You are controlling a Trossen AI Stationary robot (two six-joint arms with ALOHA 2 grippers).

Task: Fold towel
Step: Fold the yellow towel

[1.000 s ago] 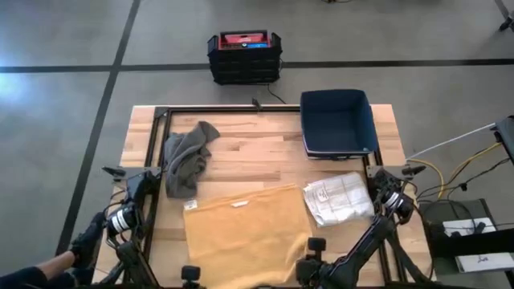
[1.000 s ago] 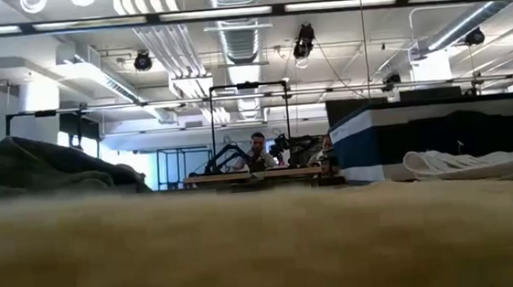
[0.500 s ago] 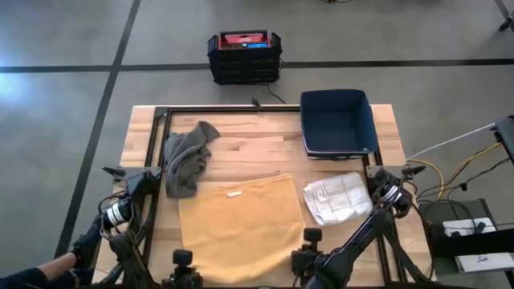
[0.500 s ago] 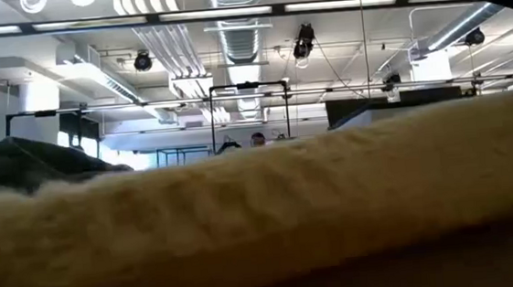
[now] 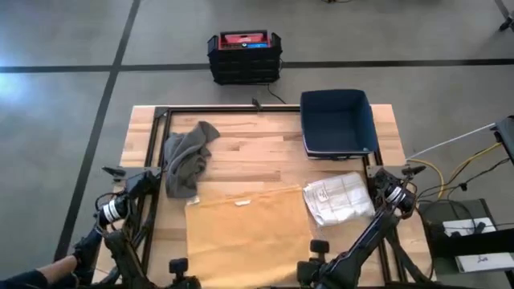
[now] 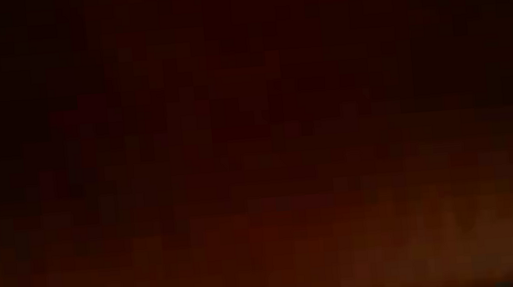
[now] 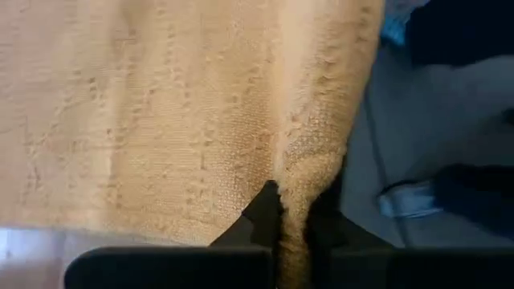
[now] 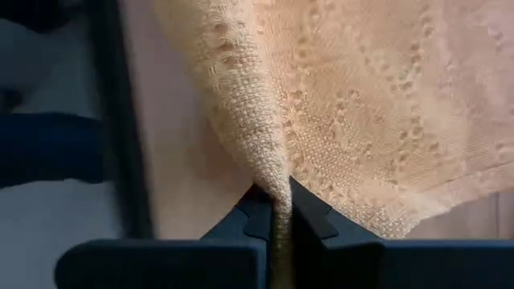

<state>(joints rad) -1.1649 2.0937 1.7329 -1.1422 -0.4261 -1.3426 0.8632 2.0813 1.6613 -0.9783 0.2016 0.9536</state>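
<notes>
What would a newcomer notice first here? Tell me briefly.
The big tan towel spread over the near half of the table, each near corner pinched in a gripper: left, right. Next, the crumpled gray cloth at far left and the dark blue bin at far right.

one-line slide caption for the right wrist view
Right tool shut on a pinched corner of the tan woven towel, fabric draping away beyond.

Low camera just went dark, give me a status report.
Left gripper and right gripper each pinching a near corner of the yellow towel. Towel covers the low camera. Gray cloth beside it.
</notes>
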